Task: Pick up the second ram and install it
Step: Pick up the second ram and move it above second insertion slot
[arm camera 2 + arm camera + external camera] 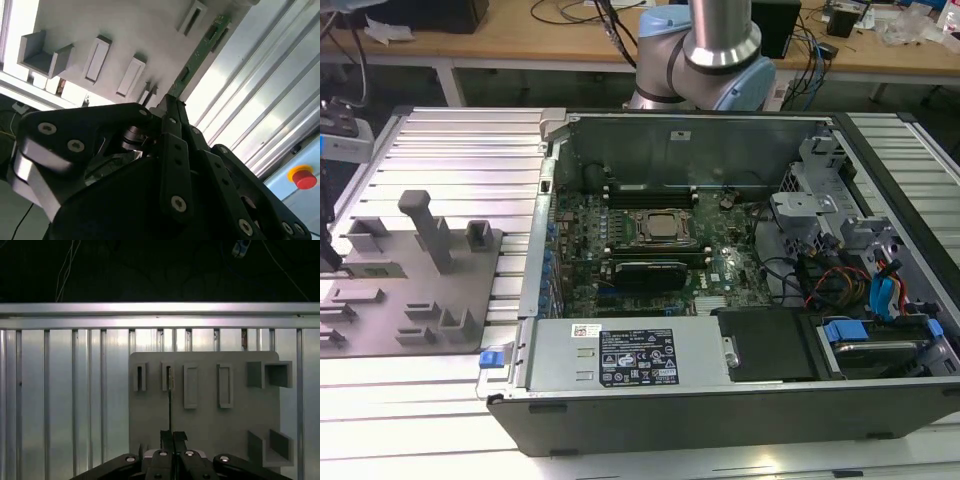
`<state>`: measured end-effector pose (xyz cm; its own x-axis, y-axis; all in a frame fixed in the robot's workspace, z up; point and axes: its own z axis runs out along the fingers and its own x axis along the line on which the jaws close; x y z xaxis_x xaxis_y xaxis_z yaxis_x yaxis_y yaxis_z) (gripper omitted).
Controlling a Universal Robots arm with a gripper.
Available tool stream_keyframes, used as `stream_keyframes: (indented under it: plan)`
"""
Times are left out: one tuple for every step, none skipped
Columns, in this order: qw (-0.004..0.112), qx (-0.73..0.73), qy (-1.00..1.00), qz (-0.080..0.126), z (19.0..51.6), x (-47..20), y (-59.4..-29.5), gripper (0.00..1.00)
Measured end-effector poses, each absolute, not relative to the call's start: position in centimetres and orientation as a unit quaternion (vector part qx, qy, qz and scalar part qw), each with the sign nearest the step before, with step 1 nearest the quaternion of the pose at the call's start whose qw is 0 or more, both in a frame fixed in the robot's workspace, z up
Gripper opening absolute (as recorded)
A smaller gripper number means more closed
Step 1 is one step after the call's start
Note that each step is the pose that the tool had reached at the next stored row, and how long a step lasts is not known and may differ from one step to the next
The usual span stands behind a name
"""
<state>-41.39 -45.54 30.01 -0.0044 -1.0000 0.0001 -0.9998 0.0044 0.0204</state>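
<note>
In both wrist views my gripper is shut on the second ram, a thin green circuit-board stick. The stick reaches from the black fingertips out over the grey tray. In the first wrist view the ram shows edge-on as a thin dark line. Its far end lies at a narrow slot of the tray; I cannot tell whether it touches the slot. In the exterior view the tray lies at the exterior view's left, beside the open computer case.
The motherboard with its square CPU socket lies inside the case, with cables and drive bays at the exterior view's right. The tray carries upright posts and several slots. Ribbed aluminium table surrounds it. A red button shows nearby.
</note>
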Motion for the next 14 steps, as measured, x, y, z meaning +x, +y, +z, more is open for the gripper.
stream_keyframes:
  plan:
    - [0.007,0.705,-0.709,-0.007,30.2,-41.4,-45.5,0.09]
    - [0.008,0.705,-0.709,-0.007,30.8,-41.4,-45.5,0.09]
    - [0.008,0.706,-0.709,-0.006,31.3,-41.4,-45.5,0.09]
    - [0.008,0.705,-0.709,-0.006,31.8,-41.4,-45.5,0.09]
    - [0.008,0.705,-0.709,-0.006,32.0,-41.4,-45.5,0.09]
    - [0.008,0.705,-0.709,-0.006,32.2,-41.4,-45.5,0.09]
    - [0.008,0.705,-0.709,-0.006,32.3,-41.4,-45.5,0.09]
    - [0.008,0.705,-0.709,-0.006,32.5,-41.4,-45.5,0.09]
    - [0.008,0.705,-0.709,-0.006,32.7,-41.4,-45.5,0.09]
    - [0.008,0.705,-0.709,-0.006,32.8,-41.4,-45.5,0.09]
    - [0.008,0.705,-0.709,-0.006,33.0,-41.4,-45.5,0.09]
    - [0.008,0.706,-0.709,-0.006,33.5,-41.4,-45.5,0.09]
    - [0.008,0.705,-0.709,-0.006,33.9,-41.4,-45.5,0.09]
    - [0.008,0.705,-0.709,-0.006,34.3,-41.4,-45.5,0.09]
